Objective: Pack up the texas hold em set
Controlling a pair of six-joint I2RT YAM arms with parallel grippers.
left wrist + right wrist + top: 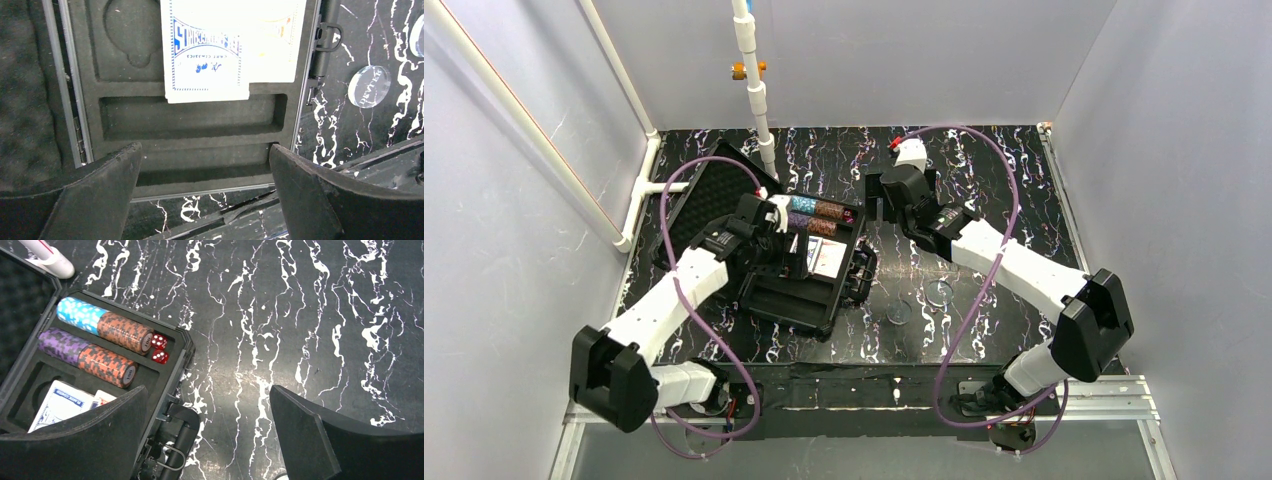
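Case (794, 315) sits open on the table (834, 160), left of centre, with the foam lid (709, 200) flung back to the far left. Chip stacks (107, 365) are in the two far rows of the tray, with red dice (159, 341) loose at their end. Card decks (207, 50) lie mid-tray. The two long slots (190, 117) on the near side are empty, and so is the round recess (125, 40).

Two clear discs (940, 292) are out on the table, right of the case and close to it. They aren't packed yet, so the job looks mostly done but not finished.

Left pincer (205, 155) hangs over the near slots, spread wide, grasping nothing. Right pincer (207, 392) hangs over bare table just right of the case handle (175, 440), also spread wide and empty.

Risks:
- The discs are thin, flat and see-through. Fingers may skid off them or shove them across the table instead of lifting.
- The blue deck overhangs the edge of the nearest slot. If it sits proud, the lid may not shut flat.
- The dice are loose, so a knock to the case could bounce them out.
- The left arm is over the tray, so swinging the lid could hit it or the white pipe (50, 260) nearby.
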